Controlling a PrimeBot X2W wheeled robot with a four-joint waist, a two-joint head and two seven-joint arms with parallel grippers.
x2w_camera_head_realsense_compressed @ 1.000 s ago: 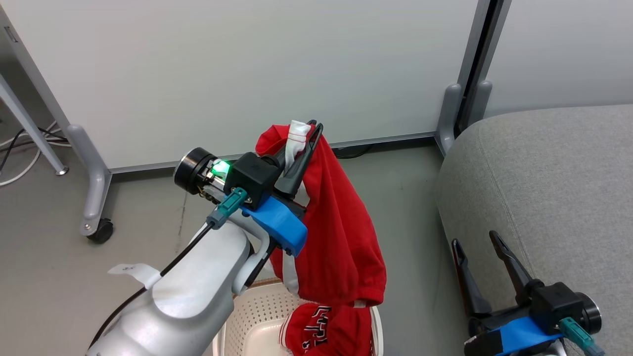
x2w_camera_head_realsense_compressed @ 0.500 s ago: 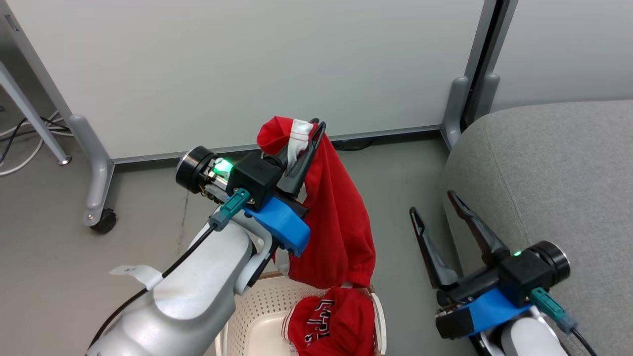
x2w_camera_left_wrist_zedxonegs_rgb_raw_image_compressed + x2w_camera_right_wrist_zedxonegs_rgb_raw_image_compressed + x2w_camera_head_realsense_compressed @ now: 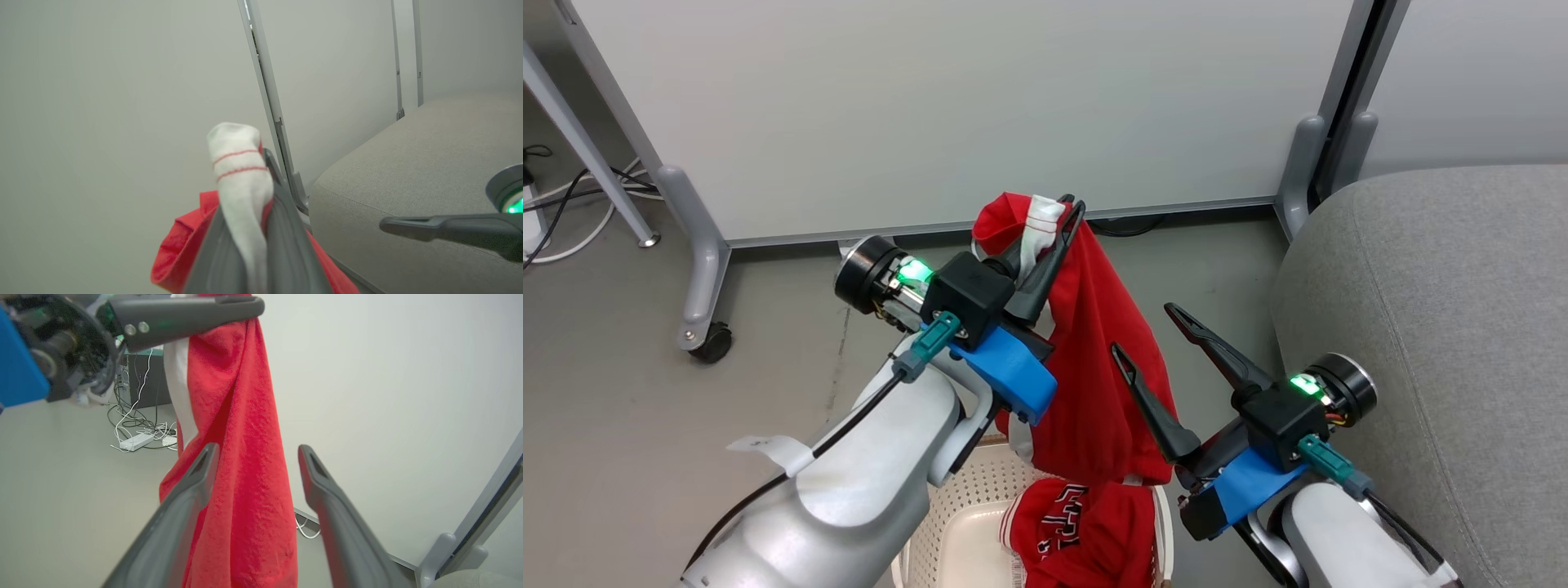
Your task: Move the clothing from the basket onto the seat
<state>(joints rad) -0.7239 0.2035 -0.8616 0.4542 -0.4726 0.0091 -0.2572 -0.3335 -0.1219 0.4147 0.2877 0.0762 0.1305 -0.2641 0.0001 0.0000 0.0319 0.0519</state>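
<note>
Left gripper point(image 3: 1072, 204) is clamped narrow on the top edge of the red garment point(image 3: 1094, 359), with the white trim point(image 3: 1043, 224) bunched between its fingers and poking out past the tips. The left wrist view shows the same: trim squeezed between the two dark fingers, red cloth bulging out at the left.

The red garment hangs straight down from that grip, raised above the floor point(image 3: 621, 425). Its lower hem sits right over the basket point(image 3: 956, 523); cannot tell if the hem touches what is inside.

The second garment point(image 3: 1086, 531), the one with black-and-white lettering, lies crumpled in the basket, at its right side.

Right gripper point(image 3: 1143, 329) is spread wide and holds nothing. It points up and left at the hanging cloth. In the head view one finger overlaps the garment's right edge and the other stands just off it. In the right wrist view the cloth hangs mostly between the two fingers, beyond them; contact cannot be told.

The seat point(image 3: 1445, 310) is at the far right, apart from both garments, with the right arm between. A pale panel point(image 3: 931, 106) stands behind.
</note>
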